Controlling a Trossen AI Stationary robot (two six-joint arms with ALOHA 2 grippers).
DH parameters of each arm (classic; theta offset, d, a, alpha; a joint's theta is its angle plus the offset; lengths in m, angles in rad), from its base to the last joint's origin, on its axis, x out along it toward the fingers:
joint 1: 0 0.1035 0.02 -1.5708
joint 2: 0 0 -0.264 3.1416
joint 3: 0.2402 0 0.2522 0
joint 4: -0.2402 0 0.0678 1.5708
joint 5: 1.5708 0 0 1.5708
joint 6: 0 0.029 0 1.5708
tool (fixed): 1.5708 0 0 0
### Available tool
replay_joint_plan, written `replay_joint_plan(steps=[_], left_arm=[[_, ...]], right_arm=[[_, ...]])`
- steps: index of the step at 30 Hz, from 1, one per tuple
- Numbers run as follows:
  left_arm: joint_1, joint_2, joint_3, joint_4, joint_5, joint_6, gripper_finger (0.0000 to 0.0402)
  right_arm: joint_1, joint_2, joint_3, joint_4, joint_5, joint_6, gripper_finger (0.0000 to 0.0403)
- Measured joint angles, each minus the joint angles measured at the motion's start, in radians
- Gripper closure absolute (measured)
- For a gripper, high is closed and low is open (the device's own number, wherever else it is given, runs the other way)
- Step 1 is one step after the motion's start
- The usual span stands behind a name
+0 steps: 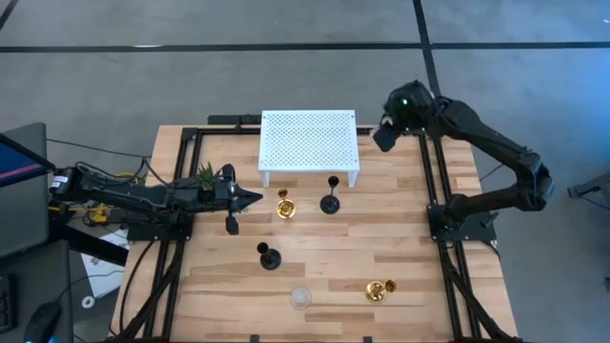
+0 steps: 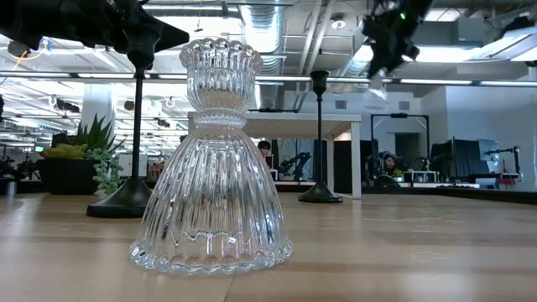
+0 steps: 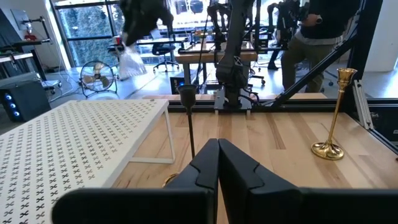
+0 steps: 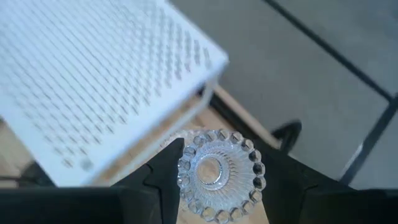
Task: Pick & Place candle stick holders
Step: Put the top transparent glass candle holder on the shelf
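Right gripper (image 4: 214,180) grips a clear glass holder (image 4: 219,172) high beside the white rack (image 1: 309,139). Left gripper (image 1: 255,197), fingers pressed together and empty, hovers near a gold holder (image 1: 284,206) and black holder (image 1: 330,198).

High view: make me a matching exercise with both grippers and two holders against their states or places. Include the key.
Things:
1. left gripper
2. right gripper
3. black holder nearer the right arm
4. unheld glass holder

States or places:
A. closed on a clear glass holder
B. standing just in front of the white rack
C. shut, holding nothing
D. on the table, near the edge farthest from the rack

Pairs: 1-C, 2-A, 3-B, 4-D
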Motion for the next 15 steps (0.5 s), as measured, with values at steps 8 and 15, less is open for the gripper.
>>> replay_joint_plan(steps=[8, 15], left_arm=[[0.000, 0.000, 0.000, 0.000, 0.000, -0.003, 0.0394], [0.000, 0.000, 0.000, -0.002, 0.000, -0.008, 0.0394]], right_arm=[[0.067, 0.200, 0.256, -0.047, -0.003, -0.078, 0.0248], [0.069, 0.381, 0.423, -0.062, -0.007, -0.155, 0.0248]])
